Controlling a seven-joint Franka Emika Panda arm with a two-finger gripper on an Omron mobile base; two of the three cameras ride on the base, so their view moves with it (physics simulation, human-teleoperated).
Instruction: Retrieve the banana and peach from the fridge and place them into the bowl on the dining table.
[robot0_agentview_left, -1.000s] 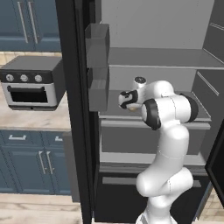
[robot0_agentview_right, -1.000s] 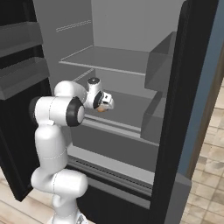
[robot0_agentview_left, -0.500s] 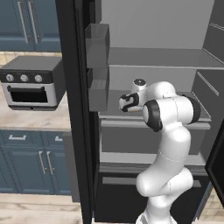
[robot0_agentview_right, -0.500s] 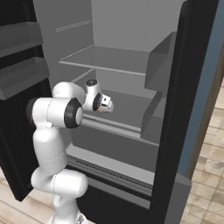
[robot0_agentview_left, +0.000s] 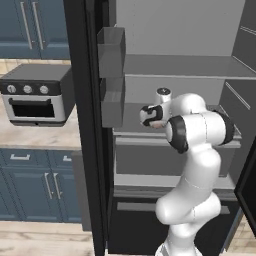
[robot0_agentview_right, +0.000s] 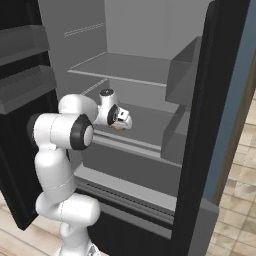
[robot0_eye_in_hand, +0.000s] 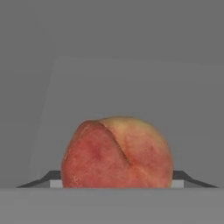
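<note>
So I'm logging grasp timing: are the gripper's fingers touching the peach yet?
Cannot tell. In the hand view the peach hides the fingertips where they would meet it.

Gripper (robot0_eye_in_hand: 117, 181) jaws narrowed toward peach (robot0_eye_in_hand: 117, 153) (contact unclear); hand dipped slightly lower

- I see the peach (robot0_eye_in_hand: 117, 152) mottled red at 9 o'clock, paler yellow-orange at 1 o'clock.
- The fridge (robot0_agentview_left: 82, 125) is black outside, light grey within.
- My arm (robot0_agentview_left: 195, 150) is white with dark joints.
- Cabinets (robot0_agentview_left: 30, 187) are blue-grey; toaster oven (robot0_agentview_left: 35, 95) grey.
</note>
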